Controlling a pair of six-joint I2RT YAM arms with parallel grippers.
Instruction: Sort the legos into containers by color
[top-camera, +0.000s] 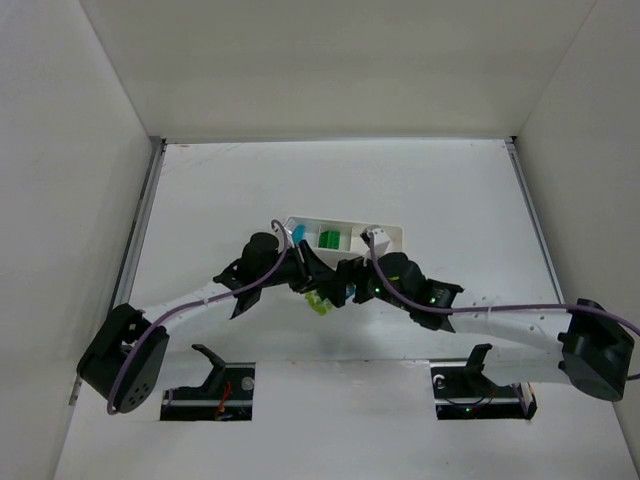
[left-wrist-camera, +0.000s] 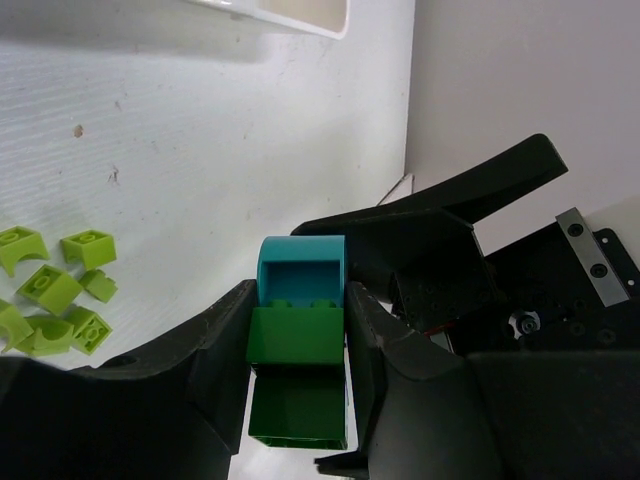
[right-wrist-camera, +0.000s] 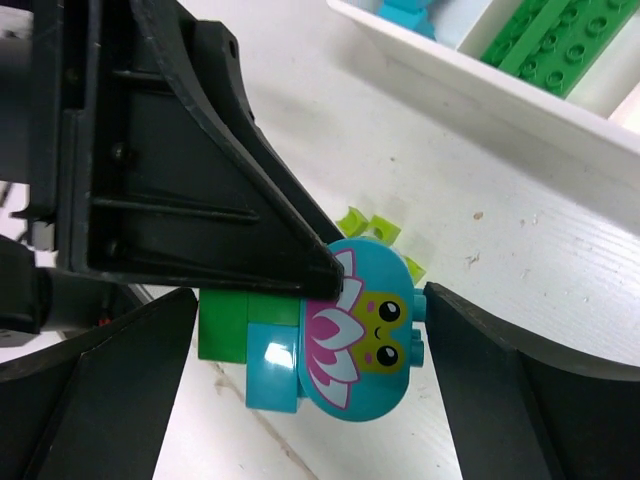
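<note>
The work surface is a white table (top-camera: 400, 190) with a finely ribbed texture and a few small dark specks, visible at close range in both wrist views (left-wrist-camera: 150, 150) (right-wrist-camera: 520, 200). It is enclosed by a plain white back wall (top-camera: 330, 70), left wall (top-camera: 60, 200) and right wall (top-camera: 600, 180), with a grey metal rail along the left edge (top-camera: 140, 225) and another along the right edge (top-camera: 530, 215). The near strip of the table has two rectangular cut-outs, one left (top-camera: 240, 385) and one right (top-camera: 500, 392), both dark inside.

I see glossy cyan-and-green plastic bricks (left-wrist-camera: 298, 330), matt black plastic fingers (left-wrist-camera: 215, 380), finely ribbed white tabletop (left-wrist-camera: 200, 150), smooth white plastic tray (right-wrist-camera: 480, 85).
</note>
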